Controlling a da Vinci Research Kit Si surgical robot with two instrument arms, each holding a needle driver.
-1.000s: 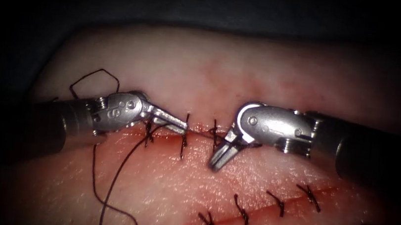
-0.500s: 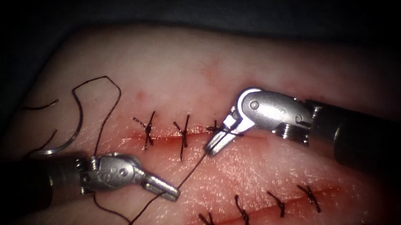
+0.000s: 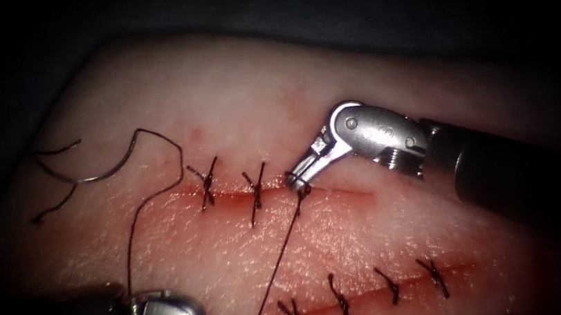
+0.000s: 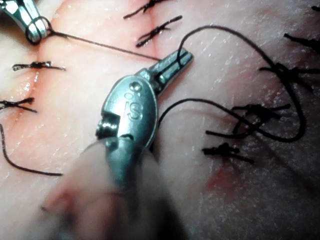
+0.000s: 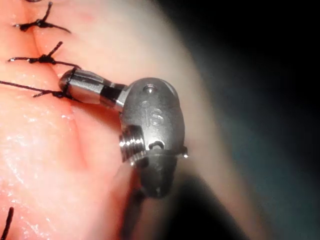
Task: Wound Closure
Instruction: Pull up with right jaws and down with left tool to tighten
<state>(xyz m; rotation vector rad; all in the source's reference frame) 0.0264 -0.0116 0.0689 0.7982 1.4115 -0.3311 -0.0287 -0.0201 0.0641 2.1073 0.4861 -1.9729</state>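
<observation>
— Endoscope view first: your left tool (image 3: pixel 164 309) has been dropping away toward the near edge of the tissue (image 3: pixel 383 106), drawing the thread (image 3: pixel 277 268) out long from the third stitch on the cut (image 3: pixel 235 193). The knot looks to be cinching.

— And what are you holding?

— Your left jaws are clamped on the thread partway along. Your right tool (image 3: pixel 297 180) is pinching thread at the knot, jaws closed. The needle (image 3: pixel 94 174) is lying free on the tissue, left of the cut. Your left tool is mostly cropped in the endoscope view.
</observation>
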